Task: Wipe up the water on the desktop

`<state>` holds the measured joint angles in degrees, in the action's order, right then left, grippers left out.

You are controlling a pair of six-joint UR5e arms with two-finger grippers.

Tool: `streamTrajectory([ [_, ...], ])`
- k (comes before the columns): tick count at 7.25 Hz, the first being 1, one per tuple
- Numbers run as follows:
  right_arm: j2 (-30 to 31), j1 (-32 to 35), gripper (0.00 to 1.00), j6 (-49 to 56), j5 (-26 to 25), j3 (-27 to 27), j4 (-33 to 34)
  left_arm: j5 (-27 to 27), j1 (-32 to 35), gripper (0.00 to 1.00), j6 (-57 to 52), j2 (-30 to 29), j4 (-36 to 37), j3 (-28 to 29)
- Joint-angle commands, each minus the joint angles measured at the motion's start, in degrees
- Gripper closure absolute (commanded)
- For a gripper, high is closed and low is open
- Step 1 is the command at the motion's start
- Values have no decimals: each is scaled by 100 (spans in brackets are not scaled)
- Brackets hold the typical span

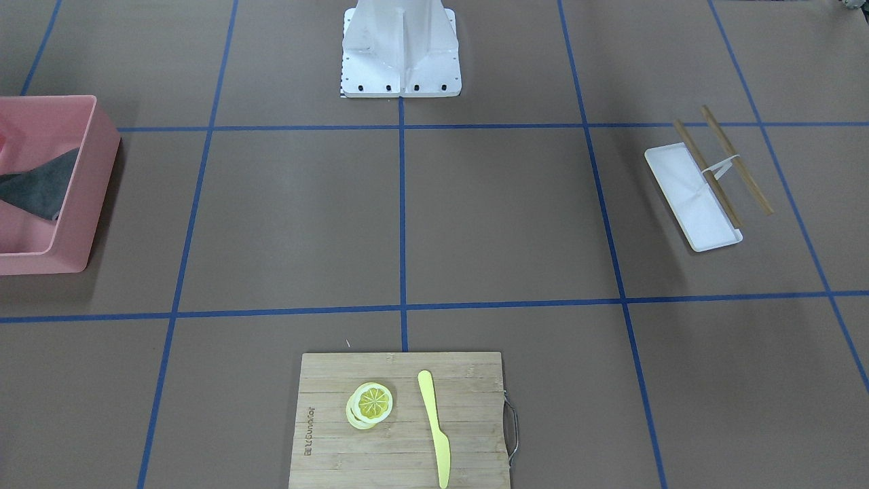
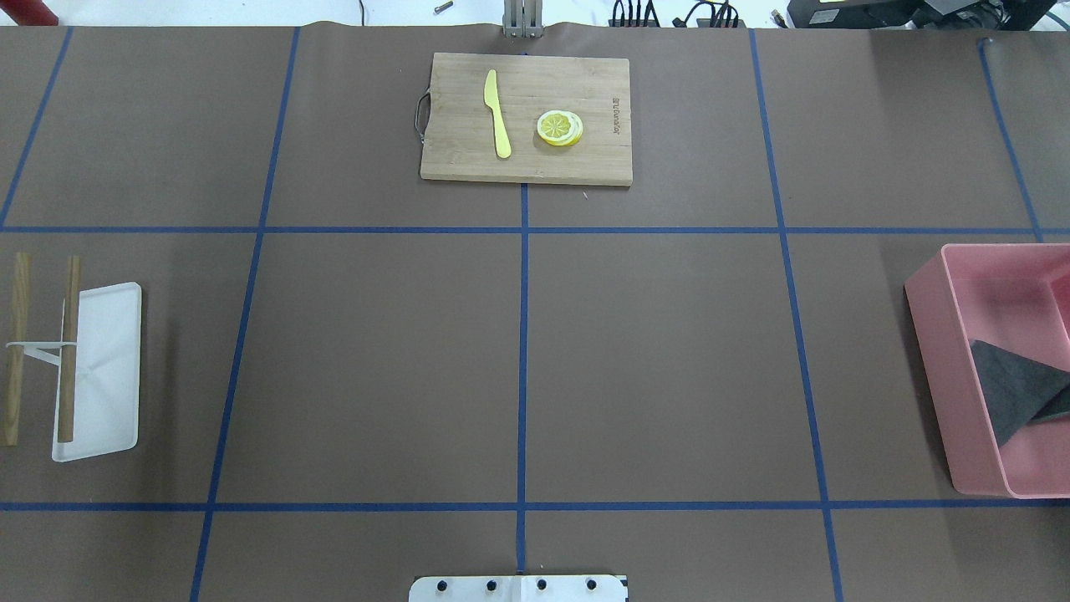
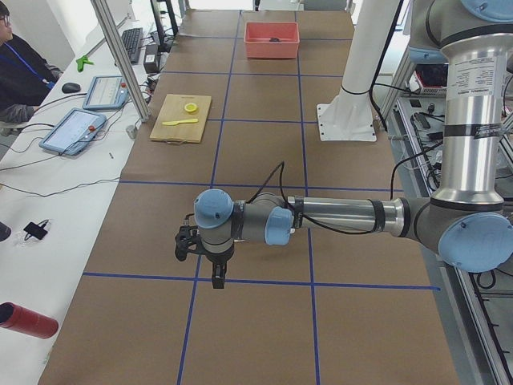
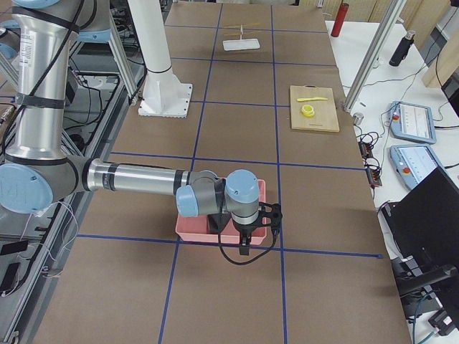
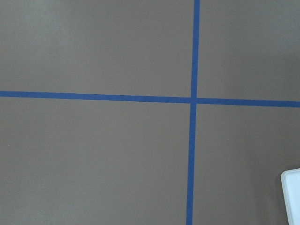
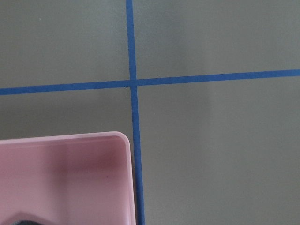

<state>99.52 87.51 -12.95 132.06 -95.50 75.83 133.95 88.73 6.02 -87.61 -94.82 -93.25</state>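
The desk (image 2: 669,351) fills every view. It is a wide, flat, matte brown surface, even in tone, divided into big rectangles by thin blue tape lines (image 2: 523,334). In the overhead view a bamboo cutting board (image 2: 451,155) sits at the far middle edge. A yellow knife (image 2: 497,117) lies on it beside a small stack of lemon slices (image 2: 559,128), the two close but apart. At the robot's right end stands a pink bin (image 2: 932,368) with a dark grey cloth (image 2: 1011,389) lying inside. At its left end lies a shallow white tray (image 2: 113,368) with two wooden sticks (image 2: 68,351), one across the tray and one just beside it on the desk. A white base (image 1: 400,51) is bolted on at the robot's side of the middle. The left arm reaches out level over the desk, and the left claw (image 3: 216,271) hangs pointing down above a tape line. Its wrist camera sees a tape crossing and a corner of the tray. The right claw (image 4: 245,240) hangs the same way just in front of the bin, and its wrist camera sees a tape crossing and a corner of the bin. Both claws show only in the side views, so I cannot tell how far either is open, but neither holds anything.
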Motion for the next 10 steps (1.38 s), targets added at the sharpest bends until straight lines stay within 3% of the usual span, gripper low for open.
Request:
streamTrajectory([
  [1,23,-6,0,74,5,-22,-68,-1,-14,2,-5,7,-1,0],
  [10,172,-6,0,74,136,-39,-437,8,-14,2,-13,69,-28,44],
])
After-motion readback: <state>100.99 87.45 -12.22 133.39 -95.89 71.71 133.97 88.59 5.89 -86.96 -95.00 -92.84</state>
